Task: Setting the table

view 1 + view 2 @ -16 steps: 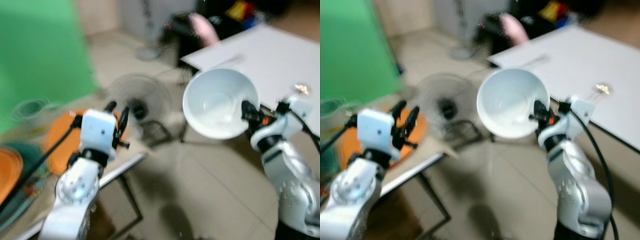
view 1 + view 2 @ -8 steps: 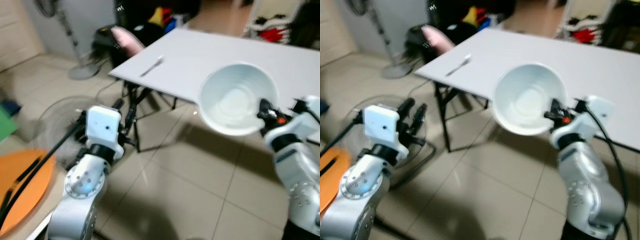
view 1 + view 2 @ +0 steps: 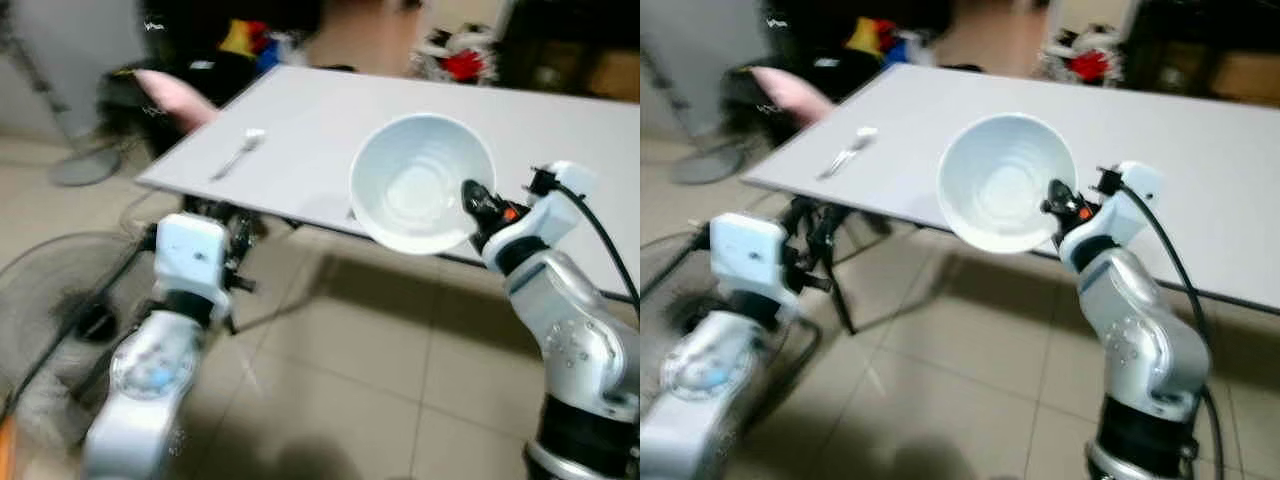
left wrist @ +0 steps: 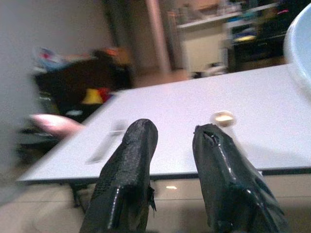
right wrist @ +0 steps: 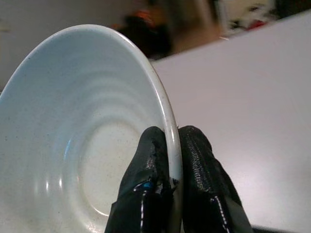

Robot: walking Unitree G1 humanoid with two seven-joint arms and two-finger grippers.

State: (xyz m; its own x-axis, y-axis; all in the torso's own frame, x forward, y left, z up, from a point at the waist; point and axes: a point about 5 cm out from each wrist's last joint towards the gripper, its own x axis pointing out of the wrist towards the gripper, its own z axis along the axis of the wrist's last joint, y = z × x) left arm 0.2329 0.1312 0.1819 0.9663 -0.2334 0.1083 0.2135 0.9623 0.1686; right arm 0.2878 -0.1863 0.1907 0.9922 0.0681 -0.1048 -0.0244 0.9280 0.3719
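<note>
A white ribbed bowl (image 3: 420, 180) is held tilted on its side over the near edge of the white table (image 3: 330, 110). My right gripper (image 3: 472, 200) is shut on its rim; in the right wrist view the two fingertips (image 5: 158, 145) pinch the bowl (image 5: 87, 145) from either side. A fork (image 3: 236, 152) lies near the table's left end. My left gripper (image 4: 175, 131) hangs in front of the table's left corner, higher than the edge, open with nothing between its fingers.
A small pale round object (image 4: 223, 117) lies on the table. A floor fan (image 3: 40, 310) stands on the tiles at the left. A pink item (image 3: 170, 90) and dark clutter sit behind the table's left end. Tiled floor lies before the table.
The camera has swung round: the green sheet and orange plates have left the view, and the white table now lies straight ahead and closer. The bowl stays in my right gripper.
</note>
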